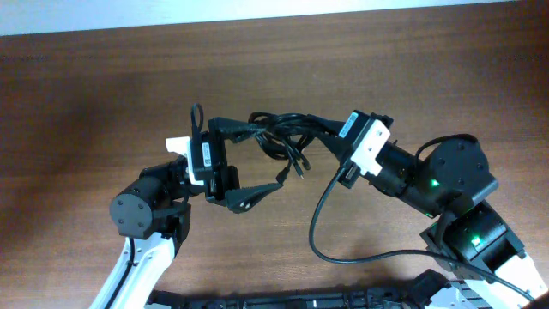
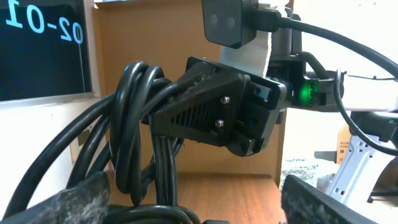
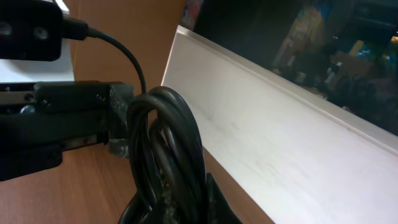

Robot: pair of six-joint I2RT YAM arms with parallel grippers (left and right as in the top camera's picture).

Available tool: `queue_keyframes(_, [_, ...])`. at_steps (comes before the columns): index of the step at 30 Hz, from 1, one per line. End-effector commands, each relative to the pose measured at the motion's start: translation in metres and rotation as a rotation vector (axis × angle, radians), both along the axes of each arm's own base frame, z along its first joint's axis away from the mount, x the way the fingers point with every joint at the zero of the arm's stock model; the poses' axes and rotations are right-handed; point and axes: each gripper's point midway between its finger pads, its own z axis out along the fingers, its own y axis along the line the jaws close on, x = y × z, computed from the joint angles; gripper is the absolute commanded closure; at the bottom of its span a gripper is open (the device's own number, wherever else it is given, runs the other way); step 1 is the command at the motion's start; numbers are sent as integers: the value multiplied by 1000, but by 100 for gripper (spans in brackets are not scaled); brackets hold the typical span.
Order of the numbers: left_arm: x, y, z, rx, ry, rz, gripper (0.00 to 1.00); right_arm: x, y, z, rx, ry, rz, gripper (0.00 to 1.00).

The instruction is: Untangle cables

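The right gripper [image 1: 324,130] was clamped on the cables [image 1: 283,137], pinching the right end of the black bundle. In the left wrist view one ribbed black finger [image 2: 199,109] of it pressed against a loop of several strands, and in the right wrist view that loop arched straight up from between the jaws. The left gripper [image 1: 254,161] stood wide open with nothing in its hold, its jaws pointing right toward the bundle. In its own view its fingers [image 2: 68,199] sat at the two bottom corners, well apart. The bundle hung between the two grippers, a little far of the middle of the brown table [image 1: 86,86], as a knot of overlapping loops. Its left end reached the far finger of the left gripper, though whether they touched could not be told. Two loose strands with small plug ends [image 1: 300,170] trailed from the knot toward the near side, ending between the open jaws of the left gripper and the right gripper's body. A thicker black wire [image 1: 316,232] swung in a wide curve from the right wrist down to the near side of the table. The bundle hung clear of the table.
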Motion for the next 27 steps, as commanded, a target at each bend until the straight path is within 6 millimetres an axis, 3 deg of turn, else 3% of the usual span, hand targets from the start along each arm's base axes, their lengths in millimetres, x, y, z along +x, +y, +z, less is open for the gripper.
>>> queue_keyframes(1, [-5,-5,11,-22,-28,-9,17,-8,10,8,8,-20,83,96])
queue_keyframes(5, [-10,-10,11,-20,-65,-20,23,-7,13,6,5,-15,98,96])
queue_keyframes(7, [-10,-10,11,-21,-69,-18,40,-8,13,6,5,-15,100,96])
queue_keyframes(8, [-9,-10,12,-25,-73,-11,58,-8,13,6,5,-14,100,96])
queue_keyframes(9, [-7,-9,13,-34,-69,1,89,-8,13,4,2,-9,100,96])
queue_keyframes(10, [-4,-8,16,-48,-64,17,100,-8,13,1,-4,3,100,96])
queue_keyframes(14, [3,-5,20,-78,-55,56,100,-8,13,-10,-27,47,101,95])
queue_keyframes(15, [5,-4,20,-79,-51,63,100,-10,14,-10,-26,46,111,87])
queue_keyframes(18, [15,-3,15,-74,9,90,100,-10,14,-10,-26,46,115,46])
queue_keyframes(19, [14,-4,15,-71,9,83,100,-10,14,-9,-26,45,115,41])
queue_keyframes(22, [13,-4,14,-67,8,79,100,-10,14,-7,-24,34,113,37])
queue_keyframes(23, [13,-4,14,-67,8,79,100,-9,14,-3,-18,13,107,43])
queue_keyframes(25, [13,-4,14,-65,9,76,100,-2,9,2,-6,-8,59,72])
queue_keyframes(27, [14,-4,13,-64,13,77,100,1,7,4,-3,-12,38,92])
